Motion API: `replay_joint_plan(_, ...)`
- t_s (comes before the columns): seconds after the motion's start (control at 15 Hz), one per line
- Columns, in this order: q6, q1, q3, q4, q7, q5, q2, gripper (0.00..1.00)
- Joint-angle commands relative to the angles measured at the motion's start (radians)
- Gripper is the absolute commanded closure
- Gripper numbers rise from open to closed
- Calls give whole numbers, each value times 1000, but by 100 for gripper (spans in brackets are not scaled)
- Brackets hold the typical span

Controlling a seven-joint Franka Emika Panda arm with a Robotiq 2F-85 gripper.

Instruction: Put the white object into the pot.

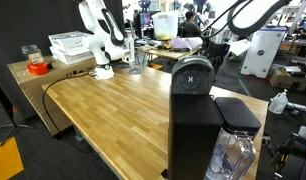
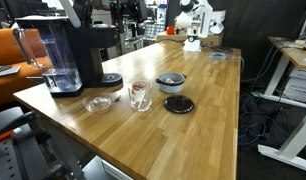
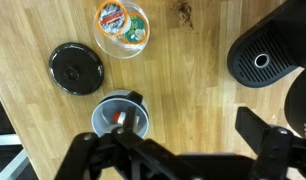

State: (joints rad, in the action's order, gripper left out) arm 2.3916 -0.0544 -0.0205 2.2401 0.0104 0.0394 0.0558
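The white object (image 3: 117,119), small and probably light and rigid, seems to lie already inside the pot (image 3: 96,112), best pinched across its middle, while the gripper (image 3: 123,152), well apart from the pot, stands spread wide and empty.

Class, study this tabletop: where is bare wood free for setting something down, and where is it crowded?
Free: the long stretch of wooden table between the black lid and the robot base. Crowded: the corner where coffee machine, glass cup, pot and black lid cluster.
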Motion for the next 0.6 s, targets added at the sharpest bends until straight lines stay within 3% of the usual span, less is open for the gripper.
replay_joint_plan(0.0,83,3,-7,148,-70,45,-122,0)
replay_joint_plan(0.07,29,5,-8,79,-31,15,-66,0)
replay_joint_plan(0.53,33,5,-9,90,-35,16,-73,0)
